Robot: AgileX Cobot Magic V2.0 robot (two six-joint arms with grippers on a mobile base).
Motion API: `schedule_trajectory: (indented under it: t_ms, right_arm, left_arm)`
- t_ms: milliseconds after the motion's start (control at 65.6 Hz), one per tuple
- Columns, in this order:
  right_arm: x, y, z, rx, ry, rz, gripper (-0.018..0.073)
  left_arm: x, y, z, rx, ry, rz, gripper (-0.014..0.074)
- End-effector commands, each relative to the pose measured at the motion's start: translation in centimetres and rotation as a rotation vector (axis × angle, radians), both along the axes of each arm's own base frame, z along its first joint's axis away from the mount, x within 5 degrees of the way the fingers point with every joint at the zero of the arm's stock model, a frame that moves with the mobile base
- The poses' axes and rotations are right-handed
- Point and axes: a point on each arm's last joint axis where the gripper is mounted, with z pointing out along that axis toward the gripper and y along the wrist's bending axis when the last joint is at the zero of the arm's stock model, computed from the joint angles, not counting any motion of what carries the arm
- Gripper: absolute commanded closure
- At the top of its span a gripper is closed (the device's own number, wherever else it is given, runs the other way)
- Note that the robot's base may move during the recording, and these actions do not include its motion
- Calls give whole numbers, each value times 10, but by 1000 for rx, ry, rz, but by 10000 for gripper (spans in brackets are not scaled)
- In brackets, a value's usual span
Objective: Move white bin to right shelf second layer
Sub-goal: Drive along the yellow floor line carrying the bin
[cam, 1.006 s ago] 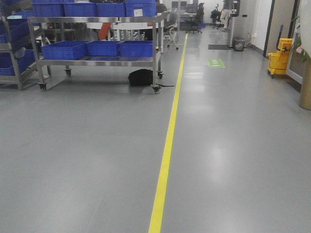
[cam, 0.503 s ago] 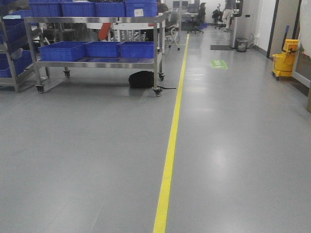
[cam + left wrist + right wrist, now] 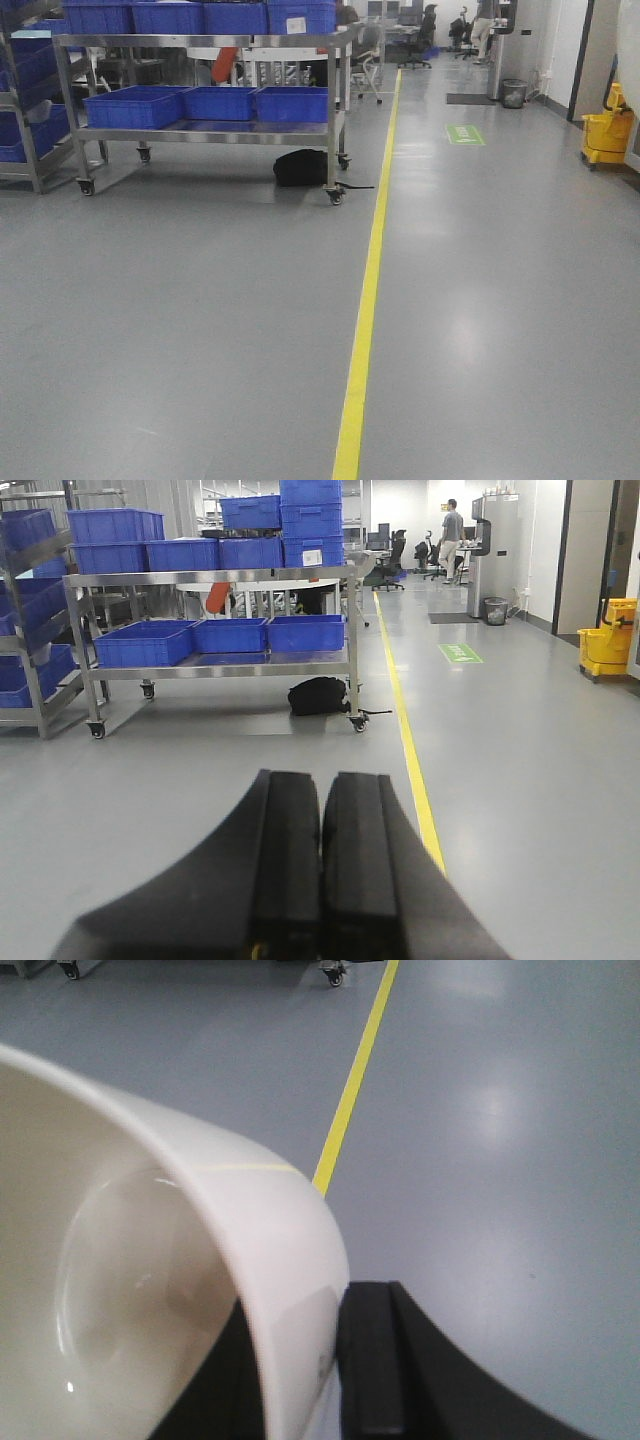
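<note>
The white bin [image 3: 150, 1260] fills the left of the right wrist view, a glossy cream tub held above the grey floor. My right gripper [image 3: 300, 1330] is shut on its rim, with one black finger inside the wall and the other finger [image 3: 372, 1360] outside. My left gripper [image 3: 321, 780] is shut with its pads pressed together and nothing between them, pointing over the floor toward a steel cart. The right shelf second layer is out of view. Neither gripper shows in the front view.
A wheeled steel cart [image 3: 336, 120] with blue crates [image 3: 215, 102] stands ahead on the left, with a black bag [image 3: 300, 167] under it. Another rack of crates [image 3: 25, 100] is at far left. A yellow floor line [image 3: 365, 320] runs ahead. A yellow mop bucket [image 3: 608, 135] stands far right.
In the front view the cart, the yellow line and the mop bucket have all slid to the right and slightly down the frame, so the base has moved.
</note>
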Motion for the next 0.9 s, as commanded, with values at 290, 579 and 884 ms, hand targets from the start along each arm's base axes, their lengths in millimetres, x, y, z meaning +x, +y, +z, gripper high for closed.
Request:
schedule_trajectory:
  t_ms: [290,579,884]
  right_arm:
    - [1,0,19,15,-131,3,536]
    - [1,0,19,15,-131,3,536]
    - [1,0,19,15,-131,3,536]
  left_arm:
    - [0,0,-3,-23,-64,3,512]
    - [0,0,-3,-23,-64,3,512]
    - [0,0,-3,-23,-64,3,512]
